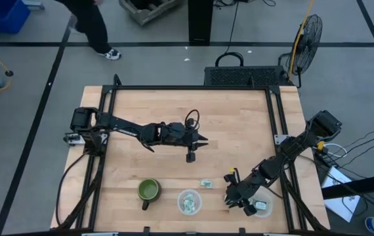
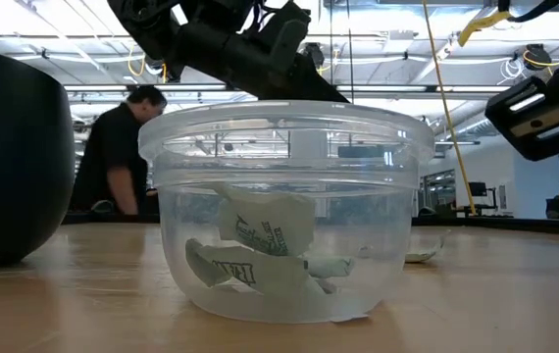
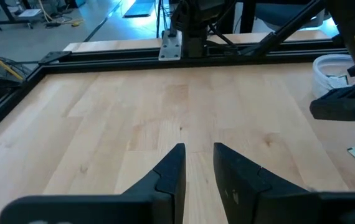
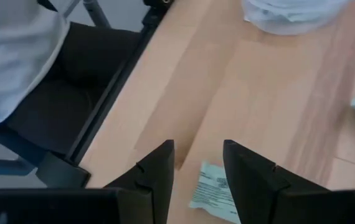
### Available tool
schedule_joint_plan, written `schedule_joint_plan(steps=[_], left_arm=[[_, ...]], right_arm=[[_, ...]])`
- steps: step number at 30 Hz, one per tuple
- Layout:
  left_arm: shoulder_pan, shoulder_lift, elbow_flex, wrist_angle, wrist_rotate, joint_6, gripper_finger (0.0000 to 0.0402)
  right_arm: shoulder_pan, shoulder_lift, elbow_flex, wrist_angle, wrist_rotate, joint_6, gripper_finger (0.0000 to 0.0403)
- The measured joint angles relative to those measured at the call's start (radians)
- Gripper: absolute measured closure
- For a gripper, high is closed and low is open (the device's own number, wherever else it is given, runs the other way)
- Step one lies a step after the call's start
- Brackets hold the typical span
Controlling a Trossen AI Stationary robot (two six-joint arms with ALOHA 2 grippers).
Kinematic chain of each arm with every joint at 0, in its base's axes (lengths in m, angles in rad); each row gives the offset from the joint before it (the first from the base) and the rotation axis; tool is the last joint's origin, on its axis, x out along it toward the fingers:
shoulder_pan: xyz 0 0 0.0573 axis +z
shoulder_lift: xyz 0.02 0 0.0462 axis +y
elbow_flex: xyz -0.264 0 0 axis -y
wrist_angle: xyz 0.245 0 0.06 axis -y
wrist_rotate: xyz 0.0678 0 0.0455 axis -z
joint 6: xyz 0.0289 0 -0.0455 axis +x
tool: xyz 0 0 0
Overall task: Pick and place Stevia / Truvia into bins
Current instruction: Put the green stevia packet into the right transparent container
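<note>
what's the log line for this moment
left gripper: open, idle mid-table | right gripper: open over packet | cup: holds packets

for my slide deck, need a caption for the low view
Crumpled green-and-white sweetener packets inside a clear round plastic cup on the wooden table.

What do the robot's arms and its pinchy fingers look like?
Both arms are dark, almost black, made of slim jointed links. The left arm has a black cable looping up near its wrist. The right arm ends at a boxy base. Each gripper, left and right, has two flat, black, wedge-shaped fingers with angled tips.
</note>
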Motion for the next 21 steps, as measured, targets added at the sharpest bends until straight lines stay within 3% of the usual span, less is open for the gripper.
schedule_joint_plan(steps=[11, 17, 21], left_arm=[[0.0, 0.0, 0.0, -0.006, 0.0, -0.008, 0.0314], [0.0, 0.0, 0.0, -0.008, 0.0, -0.004, 0.0314], [0.0, 0.0, 0.0, -0.01, 0.0, -0.004, 0.0314]], right_arm=[[-0.026, 0.0, 0.003, -0.032, -0.074, -0.012, 0.0273], [-0.03, 0.0, 0.101, -0.415, 0.016, -0.008, 0.0273], [-0.032, 0.0, 0.172, -0.456, 0.056, -0.012, 0.0273]])
